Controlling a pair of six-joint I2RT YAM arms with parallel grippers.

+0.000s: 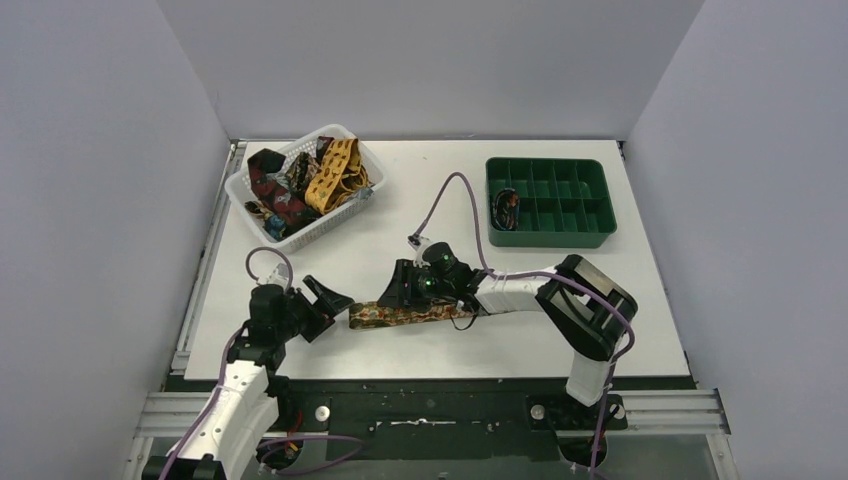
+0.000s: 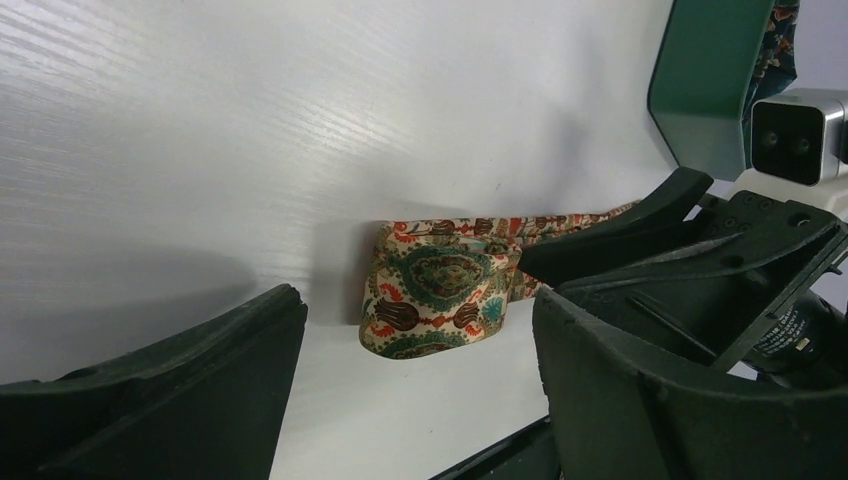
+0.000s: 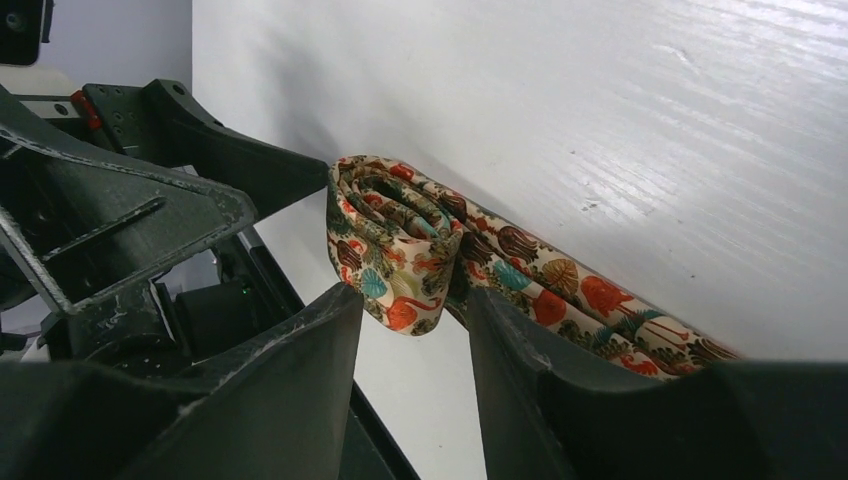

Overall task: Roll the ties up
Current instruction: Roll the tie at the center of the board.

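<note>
A brown-orange multicolour tie [image 1: 410, 315] lies flat near the table's front edge, its left end wound into a small coil [image 3: 392, 240]. The coil also shows in the left wrist view [image 2: 440, 290]. My right gripper [image 1: 388, 298] is open; its fingertips [image 3: 345, 300] stand just short of the coil, one on each side, not pinching it. My left gripper [image 1: 333, 306] is open just left of the coil, which lies beyond its tips [image 2: 416, 300]. In the right wrist view one of its fingers [image 3: 250, 165] reaches the coil's far side. More ties [image 1: 300, 180] lie piled in a basket.
The white basket [image 1: 240, 195] stands at the back left. A green compartment tray [image 1: 550, 200] at the back right holds one coiled tie [image 1: 506, 210]. Purple cables [image 1: 455, 190] arc over the middle. The table's front edge is just in front of the tie.
</note>
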